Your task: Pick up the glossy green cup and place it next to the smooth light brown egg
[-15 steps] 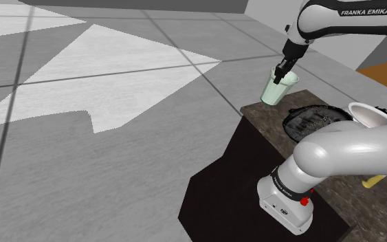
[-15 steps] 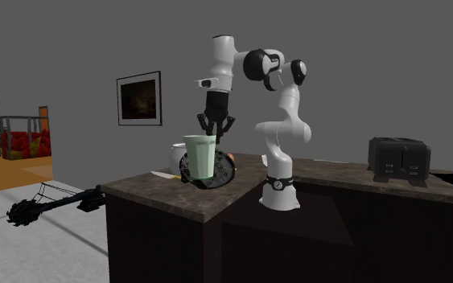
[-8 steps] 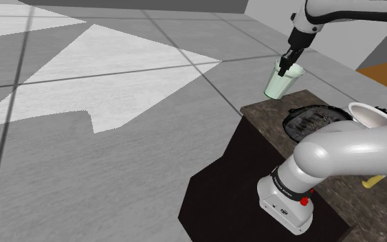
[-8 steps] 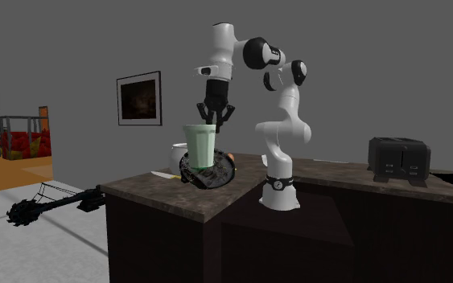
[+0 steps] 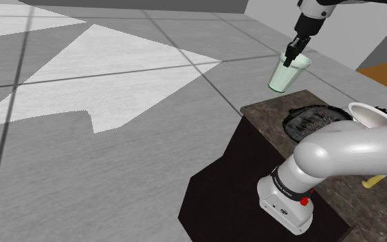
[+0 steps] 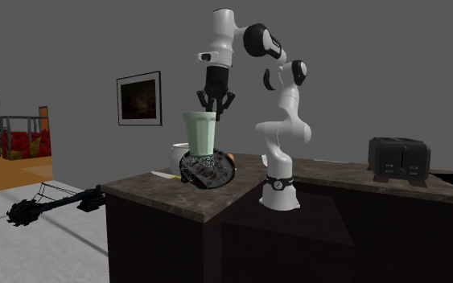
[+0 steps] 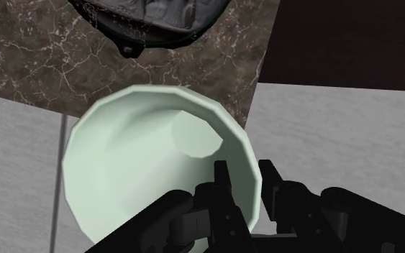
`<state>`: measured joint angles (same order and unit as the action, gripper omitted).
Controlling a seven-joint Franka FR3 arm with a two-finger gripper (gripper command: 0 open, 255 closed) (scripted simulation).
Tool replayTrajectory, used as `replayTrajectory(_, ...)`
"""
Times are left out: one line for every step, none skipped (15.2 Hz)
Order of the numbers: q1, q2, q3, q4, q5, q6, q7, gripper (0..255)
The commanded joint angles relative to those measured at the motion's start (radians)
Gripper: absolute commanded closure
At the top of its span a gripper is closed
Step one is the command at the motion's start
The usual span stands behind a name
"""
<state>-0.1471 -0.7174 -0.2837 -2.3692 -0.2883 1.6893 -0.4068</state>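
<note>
High above the counter [image 6: 160,193] edge, the gripper [image 6: 217,108] clamps the pale green cup [image 6: 200,133] by its rim, the cup hanging upright directly beneath it.

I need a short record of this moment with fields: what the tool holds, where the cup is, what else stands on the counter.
cup: pale green, upright, in the air over the edge of the counter
tool: shut on cup rim, one finger inside, one outside
counter: dark, veined top
also on counter: dark round dish, black toaster
</note>
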Motion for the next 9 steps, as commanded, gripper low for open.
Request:
replayTrajectory(0.002,0.003,0.004,0.027,0.004,-0.023,-0.003,255)
replayTrajectory(0.002,0.006,0.006,0.042,0.006,-0.036,-0.005,255)
replayTrajectory(0.003,0.008,0.008,0.057,0.008,-0.048,-0.007,255)
replayTrajectory(0.004,0.011,0.01,0.072,0.01,-0.06,-0.008,255)
replayTrajectory(0.005,0.014,0.011,0.087,0.012,-0.073,-0.01,255)
replayTrajectory(0.006,0.017,0.013,0.102,0.013,-0.085,-0.012,255)
replayTrajectory(0.007,0.02,0.015,0.118,0.015,-0.097,-0.014,255)
replayTrajectory(0.007,0.023,0.017,0.133,0.017,-0.109,-0.016,255)
replayTrajectory(0.008,0.027,0.018,0.149,0.019,-0.122,-0.017,255)
